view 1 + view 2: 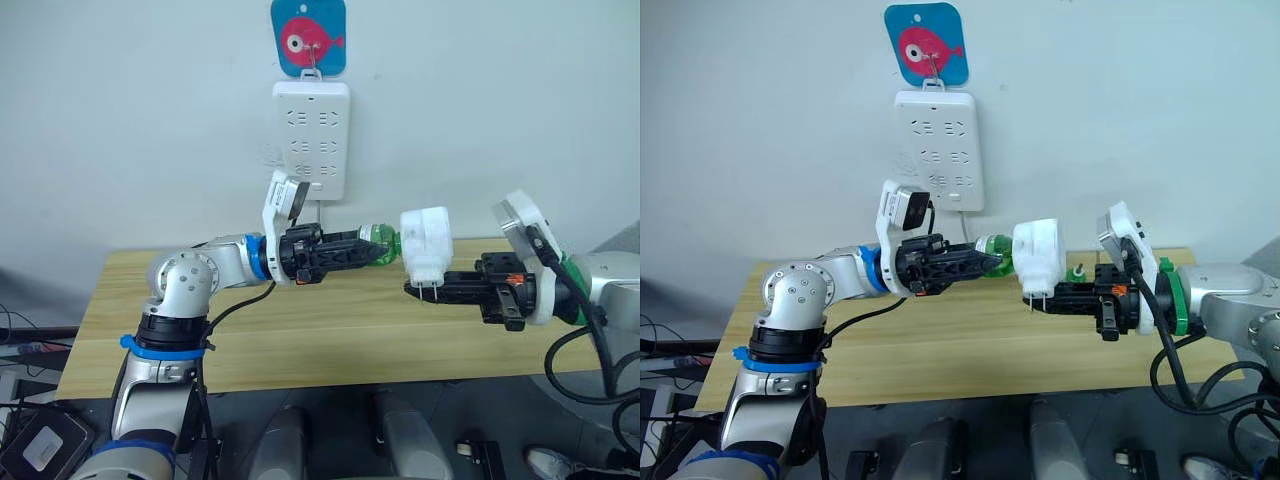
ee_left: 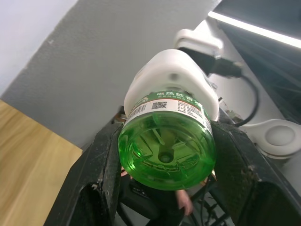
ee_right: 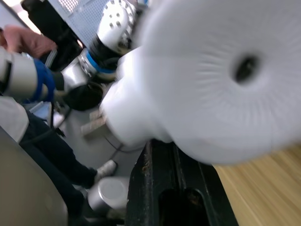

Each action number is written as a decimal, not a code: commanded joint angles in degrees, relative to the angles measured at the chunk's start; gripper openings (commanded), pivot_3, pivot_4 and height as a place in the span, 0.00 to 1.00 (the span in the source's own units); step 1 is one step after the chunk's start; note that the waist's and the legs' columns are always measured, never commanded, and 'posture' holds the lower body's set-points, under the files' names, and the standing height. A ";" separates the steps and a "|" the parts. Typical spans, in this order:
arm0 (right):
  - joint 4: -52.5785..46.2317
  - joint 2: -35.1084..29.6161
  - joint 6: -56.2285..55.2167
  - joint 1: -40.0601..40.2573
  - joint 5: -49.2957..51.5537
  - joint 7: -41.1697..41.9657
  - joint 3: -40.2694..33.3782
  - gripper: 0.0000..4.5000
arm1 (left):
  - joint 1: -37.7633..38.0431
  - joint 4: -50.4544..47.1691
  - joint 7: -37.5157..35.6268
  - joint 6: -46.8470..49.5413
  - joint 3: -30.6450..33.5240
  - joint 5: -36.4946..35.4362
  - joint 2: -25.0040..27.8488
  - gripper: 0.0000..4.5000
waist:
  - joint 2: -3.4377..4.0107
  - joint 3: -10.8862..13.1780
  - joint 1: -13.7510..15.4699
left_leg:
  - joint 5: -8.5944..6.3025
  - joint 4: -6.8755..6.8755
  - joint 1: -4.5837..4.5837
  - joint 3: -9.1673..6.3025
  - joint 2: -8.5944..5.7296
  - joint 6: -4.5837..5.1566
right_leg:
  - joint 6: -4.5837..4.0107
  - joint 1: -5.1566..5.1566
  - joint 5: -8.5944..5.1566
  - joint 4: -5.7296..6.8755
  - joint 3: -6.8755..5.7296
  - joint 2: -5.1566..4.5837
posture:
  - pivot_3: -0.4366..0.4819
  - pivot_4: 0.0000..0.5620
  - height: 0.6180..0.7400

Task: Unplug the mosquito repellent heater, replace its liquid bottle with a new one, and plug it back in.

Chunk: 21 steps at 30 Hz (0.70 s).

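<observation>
Two grippers meet above the wooden worktop (image 1: 300, 340). Our left gripper (image 1: 372, 250) has its fingers clamped on one of two green liquid bottles (image 2: 167, 148), the one whose neck sits in the single white mosquito repellent heater (image 1: 427, 245). At three o'clock of it, our right gripper (image 1: 425, 290) is shut and empty beside the heater's lower end. One power strip (image 1: 311, 135) hangs at twelve o'clock.

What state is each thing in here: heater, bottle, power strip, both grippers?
mosquito repellent heater: unplugged, held in the air over the table, prongs pointing down.
green liquid bottle: neck at the heater, base clamped.
power strip: hanging on the wall, sockets free.
left gripper: shut on the bottle.
right gripper: shut and empty beside the heater's lower part.
</observation>
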 commanded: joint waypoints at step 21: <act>9.18 0.87 -3.11 -6.62 -2.03 -11.32 0.46 0.00 | 0.13 -3.75 -7.16 1.43 -1.66 -0.27 3.59 0.54 | 0.01 -0.01 -0.12 | -0.03 -0.01 -0.03 0.03 0.01 0.05 | 0.00 0.00 0.00 -0.01 -0.01 0.05 | 0.25 0.33 1.00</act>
